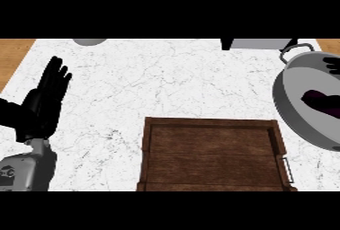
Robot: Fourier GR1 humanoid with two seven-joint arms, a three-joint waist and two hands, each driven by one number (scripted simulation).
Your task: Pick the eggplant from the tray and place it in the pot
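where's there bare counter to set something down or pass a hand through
The widest bare counter lies between the left robot hand and the pot, above the wooden tray. The tray's own floor shows nothing on it. A narrower strip runs between the left forearm and the tray. The right edge is crowded: pot, eggplant, right robot hand.

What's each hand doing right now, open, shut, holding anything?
Left hand: open, fingers straight up, resting at the view's left, holding nothing.
Right hand: only fingertips show over the pot; cannot tell.

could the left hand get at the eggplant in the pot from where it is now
Probably not easily. The left hand rests open at the counter's far left, while the eggplant lies in the pot at the right edge. The tray sits lower between them, though bare counter lies above it.
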